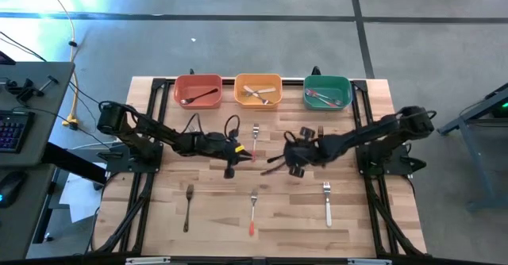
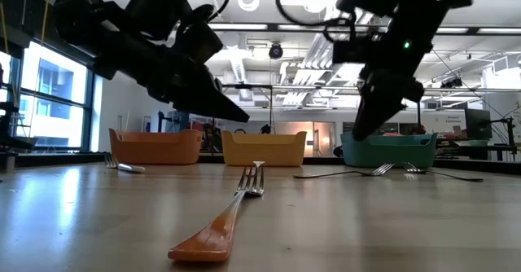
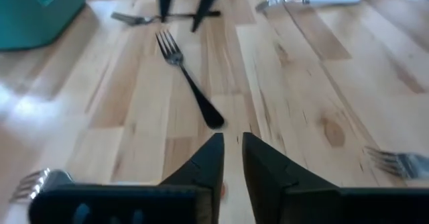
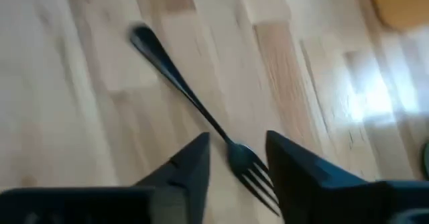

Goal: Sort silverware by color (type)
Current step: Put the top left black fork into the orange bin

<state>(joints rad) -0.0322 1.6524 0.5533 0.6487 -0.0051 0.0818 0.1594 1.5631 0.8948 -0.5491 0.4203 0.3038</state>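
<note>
My right gripper (image 1: 290, 163) (image 4: 238, 138) hangs open over the table's middle. Its fingers stand on either side of a dark fork (image 4: 181, 83) (image 1: 274, 163) at the neck behind the tines. That fork lies flat on the wood. My left gripper (image 1: 238, 151) (image 3: 232, 145) hovers just left of it, lifted clear in the low view (image 2: 241, 114), with its fingers almost together and nothing between them. A speck of red shows under its tips; what it belongs to I cannot tell. The red bin (image 1: 198, 79) holds a dark fork, the orange bin (image 1: 258, 78) pale forks, and the green bin (image 1: 327, 79) red-handled forks.
Loose forks lie flat on the table. There is a dark one (image 1: 189, 205), a red-handled one (image 1: 252, 214) and a white one (image 1: 326, 205) toward the near edge. A silver one (image 1: 255, 132) and a dark one (image 1: 191, 124) lie toward the bins. The three bins line the far edge.
</note>
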